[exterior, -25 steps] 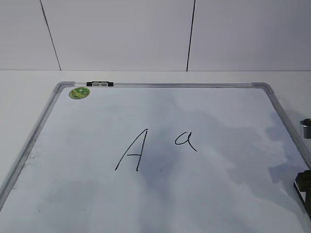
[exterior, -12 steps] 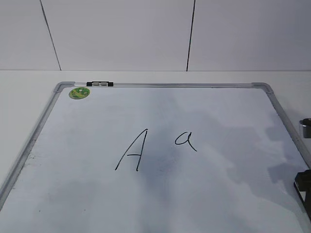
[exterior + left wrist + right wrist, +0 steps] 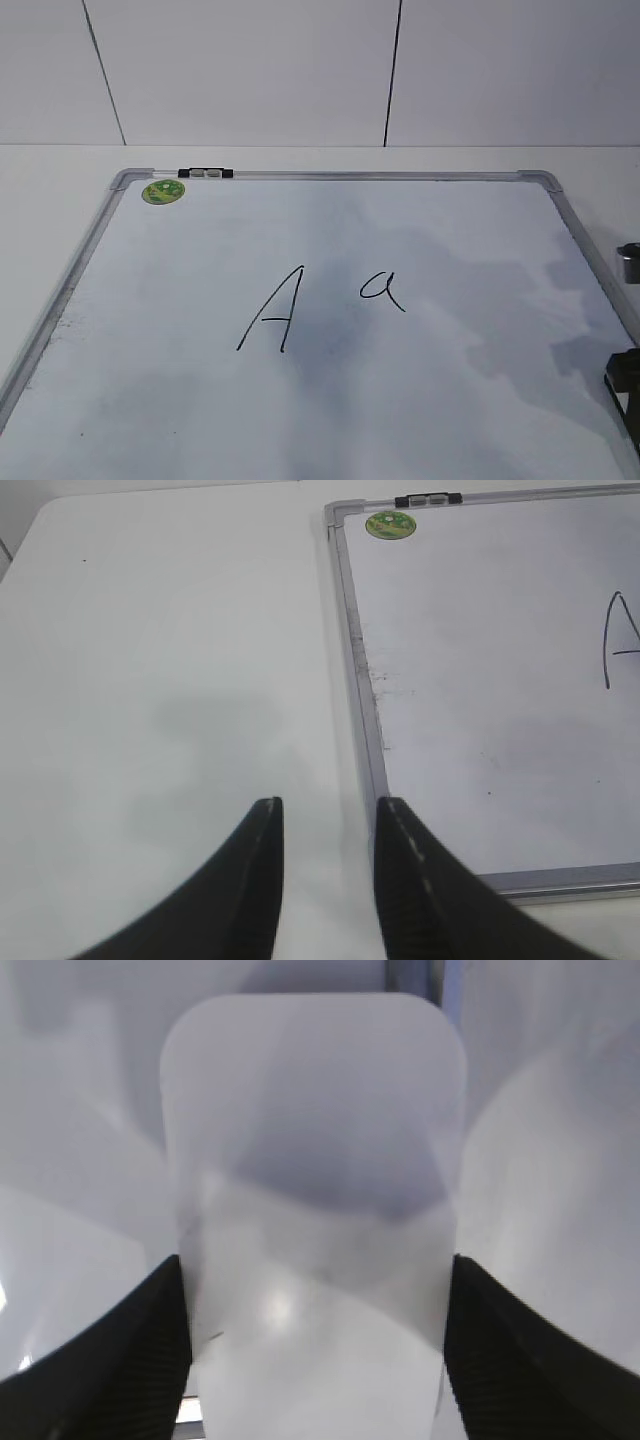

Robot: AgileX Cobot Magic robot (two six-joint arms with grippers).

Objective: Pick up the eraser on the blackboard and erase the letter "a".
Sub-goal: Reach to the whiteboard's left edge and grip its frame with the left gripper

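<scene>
The white eraser [image 3: 310, 1140] fills the right wrist view and sits between the two black fingers of my right gripper [image 3: 315, 1280], which touch both of its sides. In the exterior view this gripper [image 3: 625, 385] shows only at the right edge, over the blackboard's right rim. The blackboard [image 3: 330, 175] lies flat on the table. The small letter "a" [image 3: 383, 290] is near its middle, to the right of a larger capital "A" [image 3: 272, 310]. My left gripper [image 3: 327, 805] is open and empty over the table, just left of the board's frame [image 3: 360, 680].
A round green magnet [image 3: 163, 191] sits at the board's far left corner, next to a black and grey clip [image 3: 205, 173] on the top rim. White table surrounds the board, and a white wall stands behind it. Part of the right arm [image 3: 630, 262] shows at the right edge.
The right gripper at the right edge has shifted very slightly up. The letters and the magnet have not moved.
</scene>
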